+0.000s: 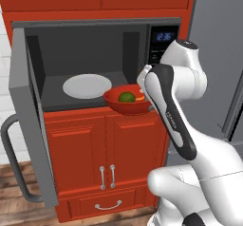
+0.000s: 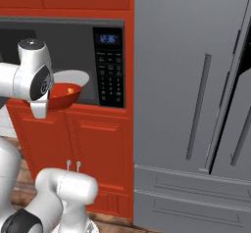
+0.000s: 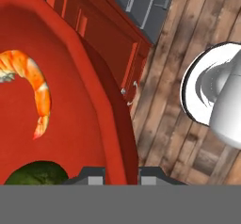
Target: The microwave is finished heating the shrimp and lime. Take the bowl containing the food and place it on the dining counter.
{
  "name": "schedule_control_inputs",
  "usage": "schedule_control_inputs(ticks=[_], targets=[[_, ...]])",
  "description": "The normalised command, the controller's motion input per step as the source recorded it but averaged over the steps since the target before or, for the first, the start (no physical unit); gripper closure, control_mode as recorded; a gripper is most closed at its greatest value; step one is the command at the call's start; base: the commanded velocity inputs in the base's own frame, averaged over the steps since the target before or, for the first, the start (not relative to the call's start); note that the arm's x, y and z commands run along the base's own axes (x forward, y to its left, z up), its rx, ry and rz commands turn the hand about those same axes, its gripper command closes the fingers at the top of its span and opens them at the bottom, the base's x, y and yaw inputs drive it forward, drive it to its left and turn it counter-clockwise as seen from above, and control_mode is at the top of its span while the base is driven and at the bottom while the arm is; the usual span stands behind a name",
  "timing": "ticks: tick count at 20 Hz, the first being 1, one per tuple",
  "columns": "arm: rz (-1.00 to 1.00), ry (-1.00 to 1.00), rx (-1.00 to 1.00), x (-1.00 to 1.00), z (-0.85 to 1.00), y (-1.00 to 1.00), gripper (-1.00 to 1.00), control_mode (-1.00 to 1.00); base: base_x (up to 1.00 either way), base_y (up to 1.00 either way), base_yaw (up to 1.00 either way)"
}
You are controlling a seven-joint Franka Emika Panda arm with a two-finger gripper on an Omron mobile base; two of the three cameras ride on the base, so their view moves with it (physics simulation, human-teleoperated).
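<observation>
The microwave [image 1: 85,49] stands open, its door [image 1: 28,111] swung out to the left. Just in front of its lower right edge, the red-orange bowl [image 1: 124,105] hangs above the cabinet fronts, clear of the white plate [image 1: 87,85] inside. In the bowl lie the dark green lime [image 1: 126,97] and the orange shrimp [image 3: 36,84]. My gripper [image 3: 121,175] is shut on the bowl's rim [image 3: 101,110], one finger inside and one outside. In the right base view my arm hides part of the bowl [image 2: 66,94]. The dining counter is out of view.
Red cabinet doors [image 1: 104,144] sit under the microwave and more hang above it. A tall grey fridge [image 2: 196,104] stands right of the keypad panel [image 2: 110,75]. The door's curved handle [image 1: 12,163] juts out low at left. Wood floor [image 3: 174,124] lies below.
</observation>
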Motion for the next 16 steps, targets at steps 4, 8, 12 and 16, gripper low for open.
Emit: schedule_control_inputs(ticks=[4,8,12,16], targets=[[0.00,0.00,0.00,0.00,0.00,0.00,1.00,-1.00,0.00,0.00,0.00],[0.00,0.00,0.00,-0.05,-0.01,-0.08,1.00,1.00,-0.26,-0.25,0.02],[0.00,0.00,0.00,0.00,0.00,0.00,1.00,1.00,-0.61,-0.66,0.08],[0.00,0.00,0.00,0.00,0.00,0.00,1.00,1.00,-0.61,-0.74,0.39]])
